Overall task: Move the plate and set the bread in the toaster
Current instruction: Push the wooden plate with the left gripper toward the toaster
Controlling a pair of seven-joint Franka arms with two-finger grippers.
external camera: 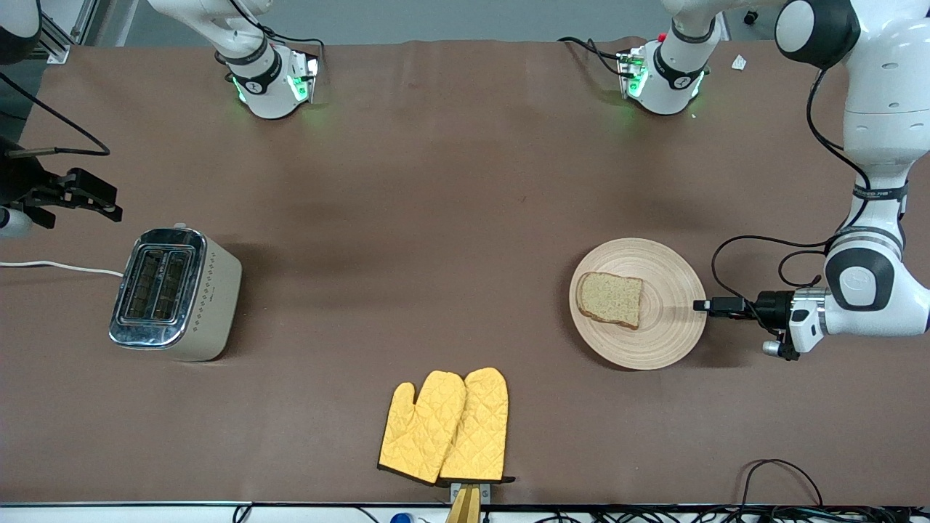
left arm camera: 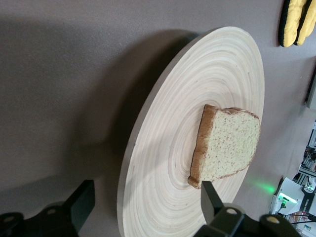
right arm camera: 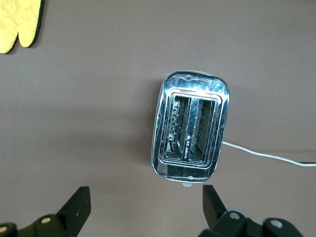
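Note:
The round light-wood plate (external camera: pixel 668 319) lies toward the left arm's end of the table with the brown bread slice (external camera: pixel 610 298) on it. My left gripper (external camera: pixel 700 305) is open at the plate's rim. In the left wrist view the left gripper (left arm camera: pixel 145 202) has the plate's (left arm camera: pixel 168 148) edge between its fingers, not closed on it, with the bread (left arm camera: pixel 229 145) just past one fingertip. The toaster (external camera: pixel 171 290) stands toward the right arm's end, both slots empty. My right gripper (external camera: pixel 109 209) hangs open and empty in the air beside it. The right wrist view looks down past the right gripper (right arm camera: pixel 143 202) onto the toaster (right arm camera: pixel 190 131).
A pair of yellow oven mitts (external camera: pixel 447 425) lies near the table's front edge, between plate and toaster, nearer to the front camera than both. The toaster's white cord (external camera: pixel 58 266) runs off the right arm's end of the table. Brown table surface lies between toaster and plate.

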